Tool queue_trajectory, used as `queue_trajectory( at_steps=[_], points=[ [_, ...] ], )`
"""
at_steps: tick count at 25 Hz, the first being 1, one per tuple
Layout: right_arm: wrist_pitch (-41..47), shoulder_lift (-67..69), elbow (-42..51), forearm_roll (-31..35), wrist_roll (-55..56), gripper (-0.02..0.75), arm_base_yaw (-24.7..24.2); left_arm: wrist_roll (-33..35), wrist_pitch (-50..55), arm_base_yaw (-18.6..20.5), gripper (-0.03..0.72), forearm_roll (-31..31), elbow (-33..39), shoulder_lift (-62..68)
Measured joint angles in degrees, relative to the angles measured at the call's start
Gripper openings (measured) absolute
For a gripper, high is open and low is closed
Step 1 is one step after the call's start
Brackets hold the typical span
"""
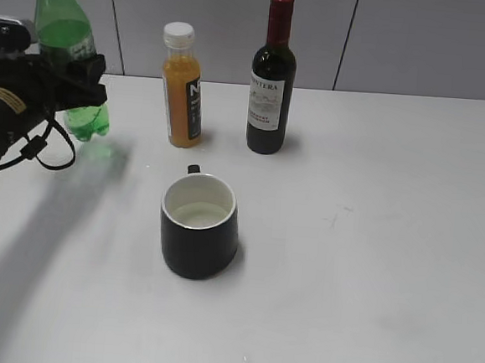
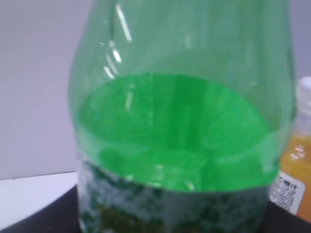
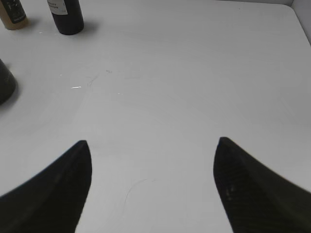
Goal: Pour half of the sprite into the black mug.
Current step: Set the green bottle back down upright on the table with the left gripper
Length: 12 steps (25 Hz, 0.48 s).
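Note:
The sprite [image 1: 65, 29], a green bottle with a green cap, stands upright at the far left, and my left gripper [image 1: 74, 74] is shut on it at the label. The left wrist view is filled by the sprite [image 2: 180, 126]; its liquid reaches just above the label. Whether its base touches the table I cannot tell. The black mug [image 1: 198, 237], white inside, sits near the table's middle with its handle to the back; its edge [image 3: 5, 82] shows in the right wrist view. My right gripper [image 3: 153, 145] hangs open over bare table and holds nothing; the exterior view does not show it.
An orange juice bottle [image 1: 182, 88] with a white cap and a dark wine bottle [image 1: 272, 83] stand behind the mug, near the back wall. The white table [image 1: 372, 242] stretches to the right of the mug.

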Motion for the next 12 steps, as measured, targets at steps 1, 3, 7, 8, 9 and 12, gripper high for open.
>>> queue_trajectory(
  at_steps=[1,3,7,8,9,12],
  points=[
    [0.0,0.0,0.0,0.0,0.0,0.59,0.0,0.0,0.05,0.0,0.421,0.0,-0.55,1.17],
    [0.0,0.0,0.0,0.0,0.0,0.59,0.0,-0.2,0.32,0.0,0.421,-0.05,-1.23,2.99],
    [0.0,0.0,0.0,0.0,0.0,0.59,0.0,-1.74,0.43,0.0,0.421,-0.05,-1.37,4.94],
    [0.0,0.0,0.0,0.0,0.0,0.59,0.0,-1.99,0.43,0.0,0.421,-0.05,-1.37,5.31],
    [0.0,0.0,0.0,0.0,0.0,0.59,0.0,-2.18,0.06,0.0,0.421,-0.05,-1.49,5.73],
    [0.0,0.0,0.0,0.0,0.0,0.59,0.0,-2.51,-2.27,0.0,0.421,-0.23,-1.63,6.99]
  ],
)
